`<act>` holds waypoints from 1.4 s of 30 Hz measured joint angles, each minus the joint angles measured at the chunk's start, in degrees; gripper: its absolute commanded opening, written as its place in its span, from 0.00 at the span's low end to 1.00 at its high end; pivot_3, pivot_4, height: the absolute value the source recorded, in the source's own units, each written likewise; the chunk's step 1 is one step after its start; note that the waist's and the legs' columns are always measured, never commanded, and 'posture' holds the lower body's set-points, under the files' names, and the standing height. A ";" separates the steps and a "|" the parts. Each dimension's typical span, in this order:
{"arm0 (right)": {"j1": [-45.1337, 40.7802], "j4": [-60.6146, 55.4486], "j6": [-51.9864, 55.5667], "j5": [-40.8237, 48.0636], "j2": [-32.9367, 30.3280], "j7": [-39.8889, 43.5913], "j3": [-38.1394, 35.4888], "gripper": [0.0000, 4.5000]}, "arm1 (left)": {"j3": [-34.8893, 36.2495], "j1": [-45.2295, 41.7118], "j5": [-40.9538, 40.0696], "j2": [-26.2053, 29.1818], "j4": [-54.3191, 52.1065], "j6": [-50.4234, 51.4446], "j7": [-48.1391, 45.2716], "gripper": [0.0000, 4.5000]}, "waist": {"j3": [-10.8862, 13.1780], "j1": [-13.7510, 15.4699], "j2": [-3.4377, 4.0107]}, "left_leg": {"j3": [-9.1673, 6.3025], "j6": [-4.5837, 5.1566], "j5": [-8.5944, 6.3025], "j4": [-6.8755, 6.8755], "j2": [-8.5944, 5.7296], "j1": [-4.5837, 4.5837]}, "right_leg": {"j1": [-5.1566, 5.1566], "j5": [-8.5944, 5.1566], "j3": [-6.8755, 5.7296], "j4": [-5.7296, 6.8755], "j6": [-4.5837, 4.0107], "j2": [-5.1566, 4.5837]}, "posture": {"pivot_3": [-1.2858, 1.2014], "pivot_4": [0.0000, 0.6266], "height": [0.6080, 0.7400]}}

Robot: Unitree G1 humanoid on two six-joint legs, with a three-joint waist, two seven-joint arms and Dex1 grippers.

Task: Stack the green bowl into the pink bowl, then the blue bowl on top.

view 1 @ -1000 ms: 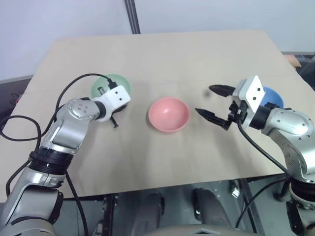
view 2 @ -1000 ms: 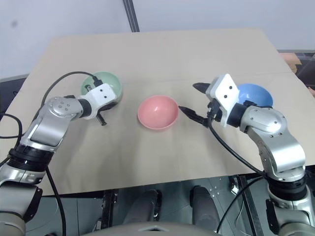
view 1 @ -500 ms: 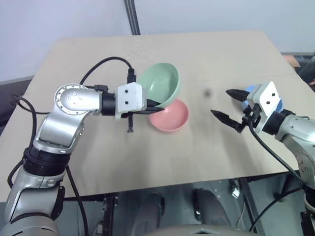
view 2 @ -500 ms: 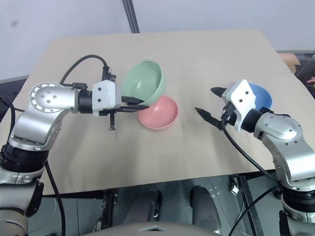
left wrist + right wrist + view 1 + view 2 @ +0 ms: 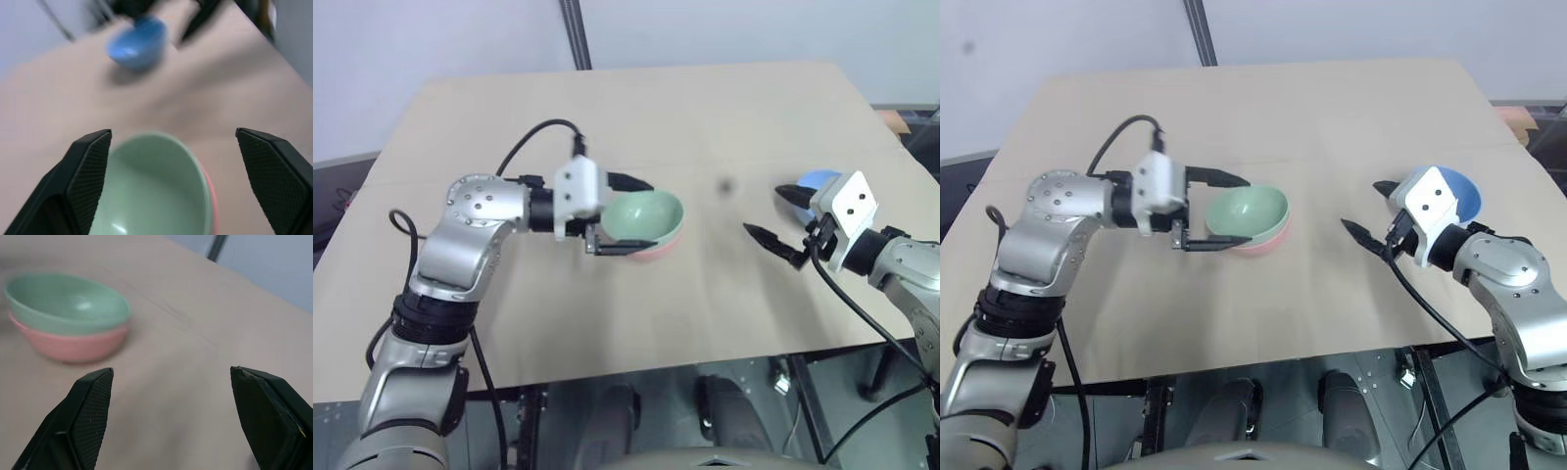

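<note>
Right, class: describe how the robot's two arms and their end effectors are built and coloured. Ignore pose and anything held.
Both arms are rounded silver-grey metallic segments with dark joint bands. A white boxy housing sits at each wrist. The left end effector and right end effector each carry two slim, pointed black fingers; the wrist views show a fine cross-hatched texture on the fingers. Loose black cables loop along each arm.

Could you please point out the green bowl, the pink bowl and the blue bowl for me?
green bowl (image 5: pixel 641 215), left eye view, inner surface.
pink bowl (image 5: pixel 73 345), right wrist view, outer wall below the green rim.
blue bowl (image 5: pixel 1459 194), right eye view, inner surface.
</note>
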 measured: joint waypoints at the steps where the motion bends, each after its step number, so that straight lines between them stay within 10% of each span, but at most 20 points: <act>1: -0.17 1.07 0.18 -0.76 -0.25 -0.64 0.05 0.89 | 1.31 0.83 -1.70 -0.61 -0.04 0.46 0.46 0.98 | 0.00 -0.04 -0.01 | 0.00 0.00 0.00 0.00 0.00 0.00 | 0.00 0.00 0.00 0.01 0.00 0.00 | 0.52 0.24 1.00; 8: -2.50 15.63 3.58 -5.89 -1.18 -5.74 0.51 0.89 | 8.76 8.51 -13.98 2.81 -1.63 4.89 -5.74 0.98 | 0.00 0.00 -0.01 | 0.05 0.00 0.00 -0.01 0.02 0.02 | -0.01 0.00 0.03 0.03 -0.01 0.02 | 0.52 0.24 1.00; 18: -7.88 27.56 1.28 -7.33 -0.23 -3.46 3.87 0.01 | 11.87 11.46 -18.04 5.07 -5.03 7.59 -6.90 1.00 | 0.00 -0.06 0.01 | 0.10 0.00 0.00 -0.02 0.03 0.02 | -0.01 0.00 0.08 0.02 -0.02 0.02 | 0.52 0.24 1.00; 28: -9.30 26.64 -5.65 -7.90 -0.01 2.33 6.21 0.01 | 13.89 14.29 -18.04 5.33 -6.05 7.72 -2.66 1.00 | 0.01 -0.26 0.02 | 0.14 0.00 0.00 -0.03 0.06 0.05 | -0.03 0.00 0.12 0.02 -0.01 0.05 | 0.52 0.24 1.00; 36: -21.43 9.94 -7.53 5.02 11.98 11.69 14.79 0.01 | 14.87 15.52 -12.43 4.28 1.86 3.84 2.04 1.00 | -0.03 -0.13 -0.03 | 0.10 0.00 0.00 -0.04 0.20 0.12 | -0.02 0.01 0.07 0.02 -0.02 0.16 | 0.52 0.24 1.00; 42: -23.79 18.99 -11.85 -1.77 14.26 17.42 29.69 0.52 | 16.19 17.11 -10.01 4.32 3.96 1.18 3.43 1.00 | -0.02 0.26 -0.03 | 0.05 -0.02 0.00 -0.05 0.10 -0.01 | -0.09 0.02 0.04 -0.03 -0.04 0.07 | 0.52 0.24 1.00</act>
